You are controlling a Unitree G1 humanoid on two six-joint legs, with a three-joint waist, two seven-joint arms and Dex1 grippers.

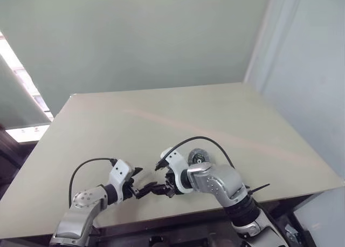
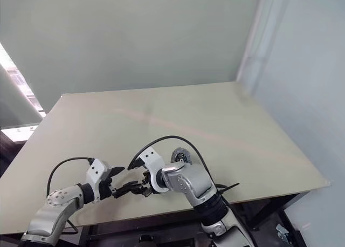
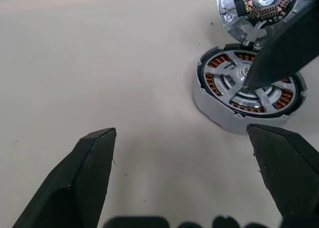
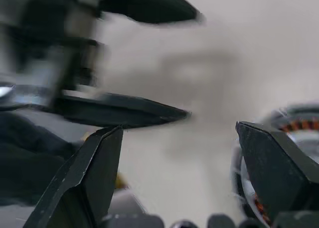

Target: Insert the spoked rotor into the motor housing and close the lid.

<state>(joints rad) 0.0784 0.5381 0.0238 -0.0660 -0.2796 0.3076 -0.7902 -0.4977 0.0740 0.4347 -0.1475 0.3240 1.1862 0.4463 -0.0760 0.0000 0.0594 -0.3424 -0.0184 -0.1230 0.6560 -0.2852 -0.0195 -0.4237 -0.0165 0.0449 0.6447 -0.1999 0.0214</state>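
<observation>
The spoked rotor [image 3: 230, 76] lies seated inside the motor housing [image 3: 214, 106], and copper windings show between its spokes. Just beyond it on the table rests the lid [image 3: 228, 10], a round silver disc with a dark centre, also seen past my right forearm [image 1: 198, 157]. My left gripper [image 3: 180, 130] is open and empty, a short way to the left of the housing. My right gripper [image 4: 178, 127] is open too, with nothing between its fingers. One of its black fingers [image 3: 284, 49] reaches over the rotor's hub. The housing [image 4: 299, 126] shows beside the right finger.
The beige table [image 1: 178, 117] stretches far ahead and to both sides. Its front edge runs just under my arms. A black cable [image 1: 205, 140] loops above the right wrist, another [image 1: 86, 163] over the left forearm. Both grippers sit tip to tip, close together.
</observation>
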